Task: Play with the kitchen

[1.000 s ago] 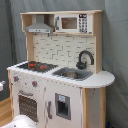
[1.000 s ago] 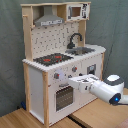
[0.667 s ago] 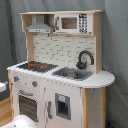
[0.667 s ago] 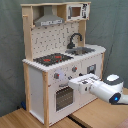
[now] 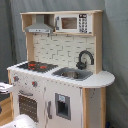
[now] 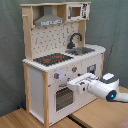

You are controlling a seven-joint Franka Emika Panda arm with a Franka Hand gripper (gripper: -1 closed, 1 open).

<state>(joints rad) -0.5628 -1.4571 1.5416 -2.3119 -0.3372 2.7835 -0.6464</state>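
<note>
The pincer (image 6: 71, 85) sits out in front of the kitchen (image 6: 60, 60), not touching it; it is wide open. Pushing against it could shove the kitchen backward.

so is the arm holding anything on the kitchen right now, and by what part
No, it holds nothing. The gripper is out in front of the kitchen, not touching it, and no hold on anything shows.

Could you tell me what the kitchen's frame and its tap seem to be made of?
The kitchen frame looks like pale unfinished wood, judging by its light tan posts and edges. The tap looks like black plastic or painted metal: a smooth dark curve. Which one is unclear.
</note>
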